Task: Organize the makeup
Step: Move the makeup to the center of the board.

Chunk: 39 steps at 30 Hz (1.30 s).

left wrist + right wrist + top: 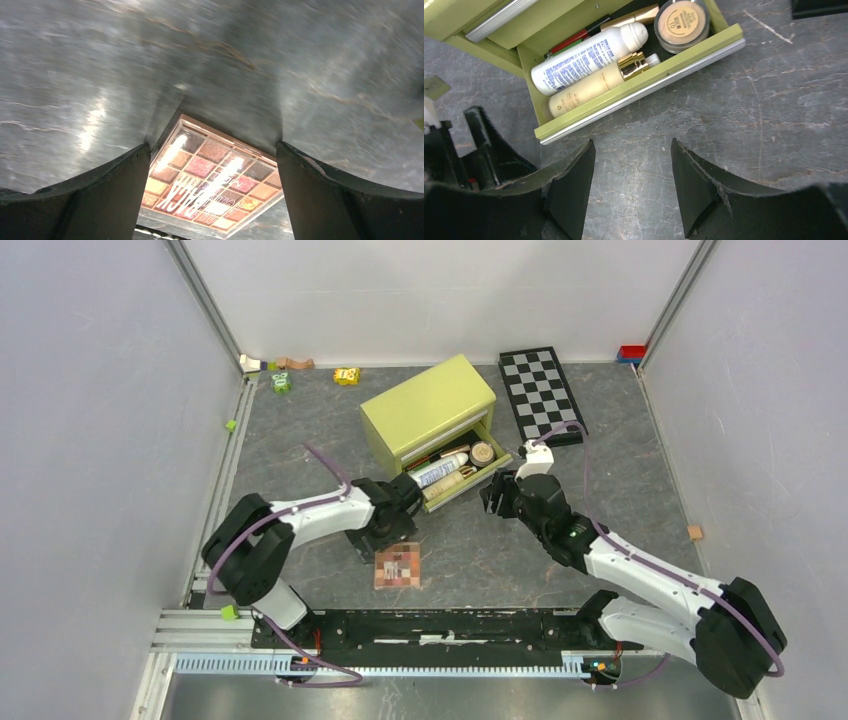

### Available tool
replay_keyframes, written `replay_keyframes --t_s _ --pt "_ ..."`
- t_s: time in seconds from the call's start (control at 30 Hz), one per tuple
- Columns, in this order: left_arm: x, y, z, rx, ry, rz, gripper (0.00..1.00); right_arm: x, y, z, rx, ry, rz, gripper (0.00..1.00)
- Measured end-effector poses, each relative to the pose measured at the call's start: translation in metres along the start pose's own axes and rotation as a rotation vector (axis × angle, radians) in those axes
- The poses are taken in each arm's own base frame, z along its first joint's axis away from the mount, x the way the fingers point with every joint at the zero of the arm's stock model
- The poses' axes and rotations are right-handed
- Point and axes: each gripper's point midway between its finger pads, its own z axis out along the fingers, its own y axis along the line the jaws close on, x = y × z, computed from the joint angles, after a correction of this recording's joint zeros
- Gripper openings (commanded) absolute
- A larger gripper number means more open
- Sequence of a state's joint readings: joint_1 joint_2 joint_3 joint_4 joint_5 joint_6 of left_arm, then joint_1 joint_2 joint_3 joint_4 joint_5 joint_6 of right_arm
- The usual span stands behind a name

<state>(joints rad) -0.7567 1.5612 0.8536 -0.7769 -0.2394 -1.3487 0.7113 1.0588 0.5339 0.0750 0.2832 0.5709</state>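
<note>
The square pink-brown eyeshadow palette [397, 565] lies flat on the table; in the left wrist view it [210, 180] shows between my fingers. My left gripper [383, 533] [212, 146] is open just above its far edge, not touching it. The open drawer [478, 478] of the yellow-green box [428, 405] holds the white tube [589, 57], the beige gold-capped bottle [594, 85], the round peach compact [681, 20] and the red stick [569, 41]. My right gripper [497, 495] [631, 142] is open and empty in front of the drawer. The tan jar and dark green disc are out of view.
A checkerboard [542, 392] lies at the back right. Small toy blocks [347, 376] sit along the back wall, and one small block [694, 532] lies at the right. The left arm's gripper shows at the left of the right wrist view [479, 145].
</note>
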Motion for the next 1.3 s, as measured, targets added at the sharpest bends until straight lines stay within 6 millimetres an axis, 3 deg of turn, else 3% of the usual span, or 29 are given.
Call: replay_keyframes --t_s 0.13,0.43,0.53,0.83,1.0,1.13,1.3 --pt "0.014 -0.025 -0.004 0.019 0.019 0.059 1.00 -0.009 -0.008 -0.010 0.032 -0.044 0.006 0.64" --pt "0.016 -0.032 -0.009 0.051 0.011 0.071 1.00 -0.019 -0.027 -0.021 0.099 -0.102 -0.013 0.64" --pt "0.012 -0.041 -0.014 0.103 -0.009 0.068 1.00 -0.019 -0.029 -0.021 0.109 -0.105 -0.025 0.74" --pt "-0.023 -0.054 -0.067 0.293 -0.161 0.084 1.00 -0.011 -0.040 -0.023 0.147 -0.088 -0.047 0.77" --pt "-0.043 -0.037 -0.088 0.382 -0.245 0.104 1.00 -0.008 -0.038 -0.023 0.131 -0.076 -0.050 0.77" --pt "-0.060 -0.010 -0.085 0.439 -0.274 0.101 0.99 0.001 -0.025 -0.019 0.056 -0.032 -0.050 0.73" --pt "-0.047 0.000 -0.077 0.510 -0.237 0.201 0.91 0.031 0.006 -0.013 -0.126 0.077 -0.042 0.69"
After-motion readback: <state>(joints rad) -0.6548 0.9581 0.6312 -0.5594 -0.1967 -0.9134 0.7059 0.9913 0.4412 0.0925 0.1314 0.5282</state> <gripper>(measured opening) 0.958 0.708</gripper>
